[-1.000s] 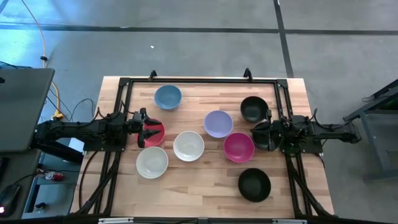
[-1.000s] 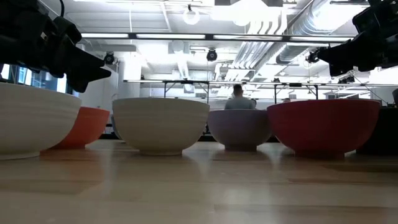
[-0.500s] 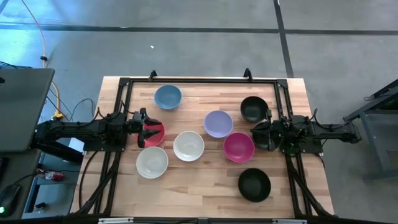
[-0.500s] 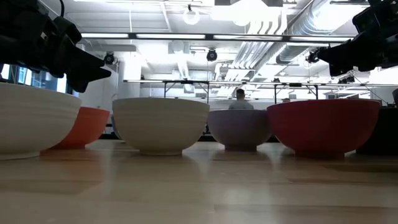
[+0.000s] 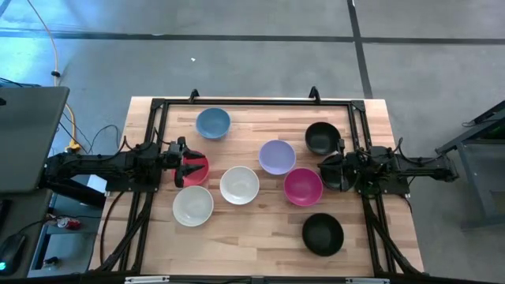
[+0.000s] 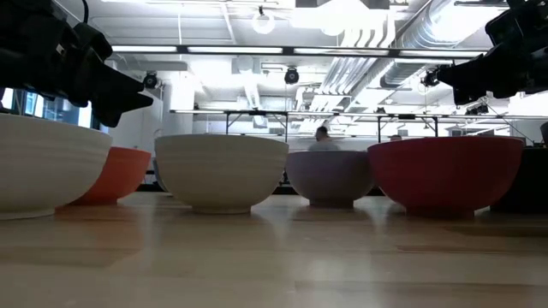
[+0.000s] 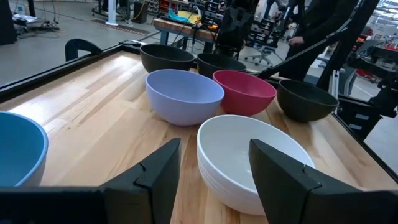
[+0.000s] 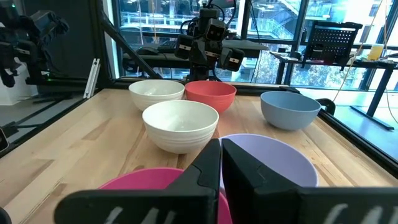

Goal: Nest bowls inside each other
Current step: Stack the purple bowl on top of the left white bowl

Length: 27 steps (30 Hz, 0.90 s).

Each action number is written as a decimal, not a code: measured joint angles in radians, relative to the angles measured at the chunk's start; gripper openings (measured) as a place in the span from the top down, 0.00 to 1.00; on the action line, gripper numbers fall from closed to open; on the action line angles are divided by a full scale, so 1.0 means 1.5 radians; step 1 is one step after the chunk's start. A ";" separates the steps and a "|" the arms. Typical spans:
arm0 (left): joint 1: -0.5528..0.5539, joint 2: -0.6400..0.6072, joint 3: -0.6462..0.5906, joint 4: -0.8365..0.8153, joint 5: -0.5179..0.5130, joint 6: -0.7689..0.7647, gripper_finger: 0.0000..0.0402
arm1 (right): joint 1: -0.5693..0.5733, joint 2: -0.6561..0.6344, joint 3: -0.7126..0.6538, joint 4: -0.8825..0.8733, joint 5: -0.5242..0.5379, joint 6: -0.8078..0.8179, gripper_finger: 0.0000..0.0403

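Left end effector (image 5: 192,167): hovering over the red-pink bowl (image 5: 198,164) at the tabletop's left side, fingers (image 7: 155,171) spread apart, nothing between them.
Right end effector (image 5: 325,170): at the right side, above a black bowl (image 5: 335,175), fingers (image 8: 208,163) pressed together, gripping nothing.
Centre cluster: a white bowl (image 5: 239,184), the lavender bowl (image 5: 277,156) and the magenta bowl (image 5: 303,186) sit close together mid-table.
Cream bowl (image 5: 192,205): near the front left, just beside the white one.
Blue bowl (image 5: 213,122): alone toward the far edge.
Other black bowls: one (image 5: 320,137) behind the right arm, one (image 5: 323,233) near the front right.
Tabletop (image 5: 252,229): pale wood; every bowl stands separately, none nested.
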 joint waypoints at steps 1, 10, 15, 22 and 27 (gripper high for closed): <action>0.000 0.000 0.000 0.000 0.000 0.000 0.55 | 0.000 0.000 0.000 0.000 0.000 0.000 0.98; 0.000 0.000 0.000 0.000 0.000 0.000 0.55 | 0.000 0.000 0.000 0.000 0.000 0.000 0.98; 0.000 0.000 0.000 0.004 0.000 0.000 0.55 | 0.000 0.000 0.000 0.000 0.000 0.000 0.98; 0.000 0.000 0.000 0.022 0.000 -0.001 0.55 | 0.000 0.000 0.000 0.000 0.000 0.029 0.98; 0.000 0.000 0.000 0.022 -0.003 0.000 0.55 | 0.000 0.000 0.000 0.000 0.000 0.069 0.98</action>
